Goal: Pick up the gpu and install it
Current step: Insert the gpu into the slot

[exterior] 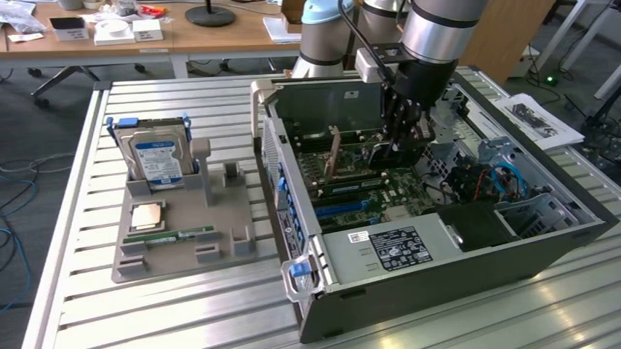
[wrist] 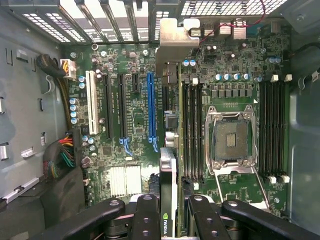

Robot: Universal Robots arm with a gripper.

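Silver arm [exterior: 437, 29], black bolted pincer [exterior: 400, 149]

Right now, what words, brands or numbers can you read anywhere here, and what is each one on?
"NVIDIA": on the edge of the gpu.
Blue label on the hard drive: too small to read.
Black-and-white sticker on the computer case: too small to read.
Printing on the motherboard: too small to read.

hand [exterior: 402, 142] | holds gpu [exterior: 336, 155] upright | inside open computer case [exterior: 456, 280] | over motherboard [exterior: 354, 198]
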